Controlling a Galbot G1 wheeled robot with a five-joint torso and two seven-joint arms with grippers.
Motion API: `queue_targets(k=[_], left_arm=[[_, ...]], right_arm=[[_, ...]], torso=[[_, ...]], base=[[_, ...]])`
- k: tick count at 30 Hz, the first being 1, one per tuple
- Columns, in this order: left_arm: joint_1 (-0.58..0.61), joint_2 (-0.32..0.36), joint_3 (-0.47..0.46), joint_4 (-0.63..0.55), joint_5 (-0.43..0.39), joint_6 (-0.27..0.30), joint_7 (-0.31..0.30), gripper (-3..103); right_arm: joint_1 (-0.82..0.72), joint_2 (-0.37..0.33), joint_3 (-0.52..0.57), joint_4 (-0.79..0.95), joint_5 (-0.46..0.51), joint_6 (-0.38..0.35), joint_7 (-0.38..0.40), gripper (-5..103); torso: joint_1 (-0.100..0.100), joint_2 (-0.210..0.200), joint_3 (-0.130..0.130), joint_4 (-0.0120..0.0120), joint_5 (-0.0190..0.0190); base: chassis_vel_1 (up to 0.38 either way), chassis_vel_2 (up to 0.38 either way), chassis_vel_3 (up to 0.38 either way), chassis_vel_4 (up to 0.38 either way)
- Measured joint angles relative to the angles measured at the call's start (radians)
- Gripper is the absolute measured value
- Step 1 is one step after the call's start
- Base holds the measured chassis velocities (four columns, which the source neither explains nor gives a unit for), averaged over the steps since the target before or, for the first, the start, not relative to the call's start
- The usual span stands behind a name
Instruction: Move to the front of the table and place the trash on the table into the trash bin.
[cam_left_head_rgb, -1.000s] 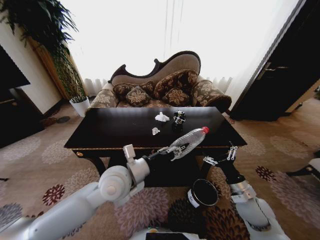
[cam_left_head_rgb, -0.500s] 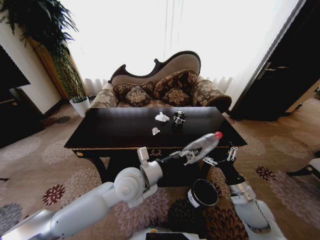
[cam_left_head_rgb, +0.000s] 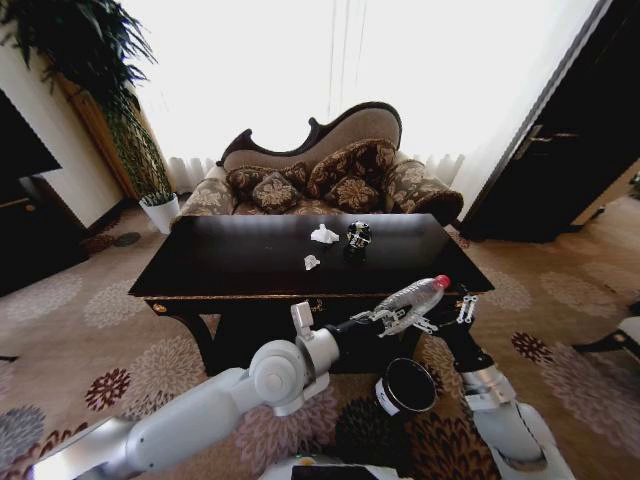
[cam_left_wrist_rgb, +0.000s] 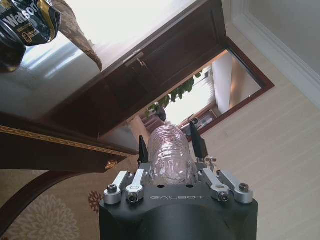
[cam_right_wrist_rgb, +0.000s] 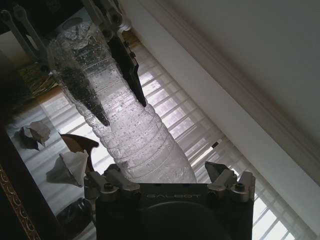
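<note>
My left gripper (cam_left_head_rgb: 402, 314) is shut on a clear plastic bottle (cam_left_head_rgb: 418, 296) with a red cap, held off the table's front right corner and above the trash bin (cam_left_head_rgb: 407, 387). In the left wrist view the bottle (cam_left_wrist_rgb: 170, 156) sits between the fingers (cam_left_wrist_rgb: 143, 150). My right gripper (cam_left_head_rgb: 446, 314) stands open right beside the bottle, whose body (cam_right_wrist_rgb: 137, 137) runs up past it. On the dark table (cam_left_head_rgb: 230, 262) lie a white paper wad (cam_left_head_rgb: 323, 235), a small white scrap (cam_left_head_rgb: 311, 262) and a crushed dark can (cam_left_head_rgb: 358, 236).
A patterned sofa (cam_left_head_rgb: 320, 175) stands behind the table. A potted plant (cam_left_head_rgb: 150, 190) is at the far left and a dark door (cam_left_head_rgb: 560, 150) at the right. Flowered carpet surrounds the table and the bin.
My left arm has carried the bottle rightward and slightly down, from the table's front edge to beside the right gripper. The right arm has stayed put.
</note>
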Motion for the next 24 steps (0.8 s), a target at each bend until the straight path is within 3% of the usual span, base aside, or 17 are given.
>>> queue_targets(k=[1,3,8,17,19,22,24], left_arm=[[0.000,-0.002,0.000,0.000,0.000,0.000,-0.001,37],[-0.001,-0.002,0.000,-0.001,-0.001,0.000,-0.001,37],[-0.001,0.004,-0.001,-0.013,-0.001,-0.001,-0.009,37],[0.009,0.025,-0.005,-0.036,0.012,0.009,-0.012,37],[0.010,0.027,-0.007,-0.039,0.011,0.014,-0.013,34],[0.008,0.031,-0.010,-0.046,0.014,0.024,-0.013,39],[0.001,0.036,-0.009,-0.057,0.029,0.037,-0.013,49]], right_arm=[[-0.001,0.001,0.000,-0.001,-0.001,0.002,-0.001,80],[-0.001,0.001,0.000,-0.002,-0.001,0.004,-0.002,80],[0.000,0.003,-0.004,-0.002,-0.002,0.006,-0.002,59],[-0.003,0.010,-0.009,-0.002,-0.004,0.012,-0.004,41],[-0.004,0.010,-0.009,-0.001,-0.003,0.013,-0.005,41],[-0.005,0.009,-0.009,0.001,0.000,0.013,-0.007,41],[-0.004,0.008,-0.008,0.001,0.004,0.013,-0.009,38]], torso=[[0.000,0.000,0.000,0.0000,0.0000],[0.000,0.000,0.000,0.0000,0.0000],[0.000,0.000,0.000,0.0001,0.0000],[0.000,0.000,0.000,0.0001,-0.0001],[0.000,0.000,0.000,0.0001,0.0000],[0.000,0.000,0.000,0.0001,-0.0001],[0.000,0.000,0.000,0.0001,-0.0001]], base=[[0.000,0.000,0.000,0.000],[0.000,0.000,0.000,0.000],[0.000,0.000,0.000,0.000],[0.000,0.000,0.000,0.000],[0.000,0.000,0.000,0.000],[0.000,0.000,0.000,0.000],[0.000,0.000,0.000,0.000]])
